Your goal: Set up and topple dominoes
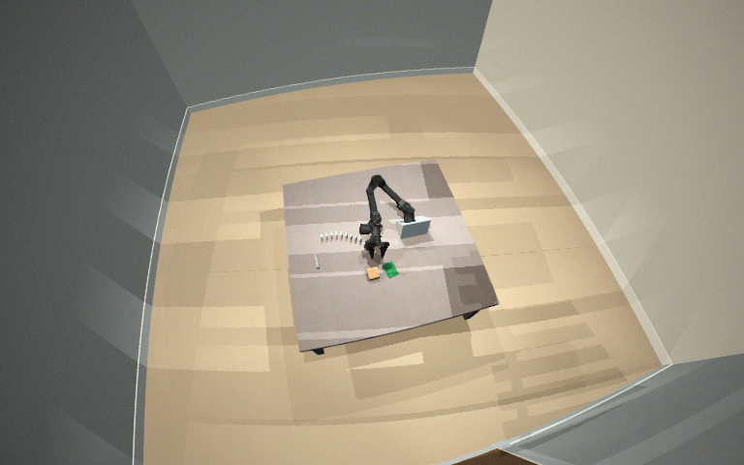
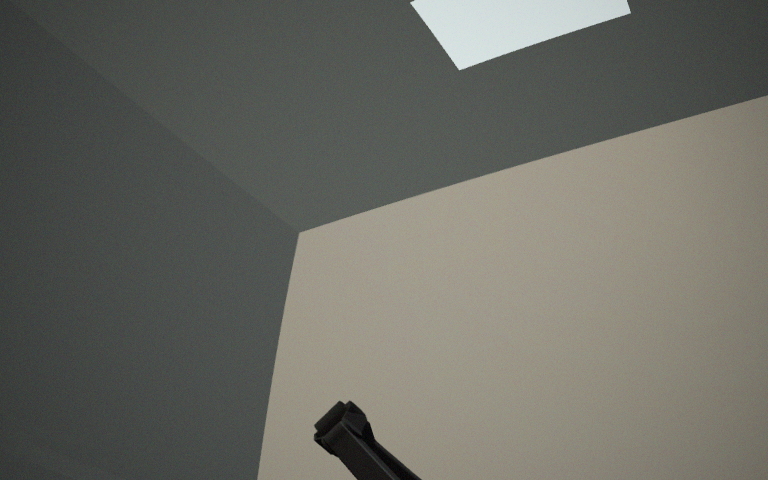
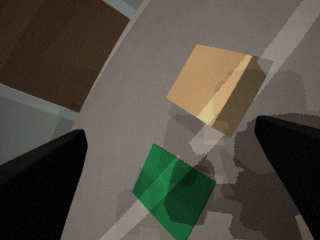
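Note:
A curved row of several small white dominoes (image 1: 341, 234) stands upright on the table, left of the arm in the top view. The row's right end lies close beside the arm, which hides part of that area. My gripper (image 1: 378, 256) (image 3: 172, 131) is open wide and empty, tilted down to the right of the row's visible right end. No domino can be made out between the fingers in the wrist view. A pale sliver at that view's bottom right is too small to identify.
An orange-tan block (image 1: 373, 273) (image 3: 207, 80) and a flat green square (image 1: 390, 269) (image 3: 172, 187) lie in front of the gripper. A thin grey stick (image 1: 316, 262) lies left on the table (image 1: 361, 312). A pale blue box (image 1: 415, 228) is at the arm's base.

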Controlling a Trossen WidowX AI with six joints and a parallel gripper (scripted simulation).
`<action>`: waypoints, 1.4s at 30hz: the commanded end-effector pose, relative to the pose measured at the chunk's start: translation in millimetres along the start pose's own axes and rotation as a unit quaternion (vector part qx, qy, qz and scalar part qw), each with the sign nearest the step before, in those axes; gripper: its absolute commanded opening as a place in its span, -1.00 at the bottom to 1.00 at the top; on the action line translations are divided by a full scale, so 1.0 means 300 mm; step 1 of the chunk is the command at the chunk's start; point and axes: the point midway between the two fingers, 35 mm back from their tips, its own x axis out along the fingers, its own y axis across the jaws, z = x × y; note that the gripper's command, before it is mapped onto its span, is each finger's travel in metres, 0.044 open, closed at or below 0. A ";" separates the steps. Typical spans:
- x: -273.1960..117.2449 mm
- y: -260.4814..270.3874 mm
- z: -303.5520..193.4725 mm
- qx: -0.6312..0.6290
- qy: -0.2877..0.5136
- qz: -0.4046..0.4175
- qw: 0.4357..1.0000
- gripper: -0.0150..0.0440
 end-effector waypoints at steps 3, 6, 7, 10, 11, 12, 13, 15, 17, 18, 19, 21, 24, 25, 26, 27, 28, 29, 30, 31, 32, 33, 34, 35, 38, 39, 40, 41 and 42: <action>0.025 0.054 -0.001 0.237 0.157 -0.147 0.947 1.00; -0.001 0.041 -0.014 0.316 0.183 -0.247 0.898 1.00; -0.015 0.036 -0.016 0.338 0.184 -0.283 0.878 1.00; -0.068 0.020 -0.008 0.390 0.168 -0.390 0.817 1.00; -0.088 0.016 0.000 0.402 0.155 -0.424 0.797 1.00; -0.110 0.013 0.011 0.403 0.144 -0.455 0.780 1.00; -0.127 0.011 0.021 0.406 0.131 -0.479 0.767 1.00; -0.152 0.009 0.038 0.421 0.102 -0.513 0.741 1.00; -0.165 0.008 0.048 0.427 0.086 -0.529 0.728 1.00; -0.165 0.008 0.048 0.427 0.086 -0.529 0.728 1.00; -0.165 0.008 0.048 0.427 0.086 -0.529 0.728 1.00; -0.165 0.008 0.048 0.427 0.086 -0.529 0.728 1.00; -0.165 0.008 0.048 0.427 0.086 -0.529 0.728 1.00; -0.165 0.008 0.048 0.427 0.086 -0.529 0.728 1.00; -0.165 0.008 0.048 0.427 0.086 -0.529 0.728 1.00; -0.165 0.008 0.048 0.427 0.086 -0.529 0.728 1.00; -0.165 0.008 0.048 0.427 0.086 -0.529 0.728 1.00; -0.165 0.008 0.048 0.427 0.086 -0.529 0.728 1.00; -0.165 0.008 0.048 0.427 0.086 -0.529 0.728 1.00; -0.165 0.008 0.048 0.427 0.086 -0.529 0.728 1.00; -0.162 0.004 0.045 0.427 0.086 -0.529 0.729 1.00; -0.153 -0.010 0.036 0.427 0.086 -0.529 0.729 1.00; -0.138 -0.032 0.019 0.427 0.086 -0.529 0.729 1.00; -0.122 -0.059 -0.001 0.426 0.086 -0.529 0.729 1.00; -0.082 -0.130 -0.063 0.426 0.086 -0.530 0.728 1.00; -0.076 -0.141 -0.075 0.426 0.086 -0.530 0.728 1.00; -0.074 -0.145 -0.079 0.426 0.086 -0.531 0.728 1.00; -0.074 -0.145 -0.079 0.426 0.086 -0.531 0.728 1.00; -0.074 -0.145 -0.079 0.426 0.086 -0.531 0.728 1.00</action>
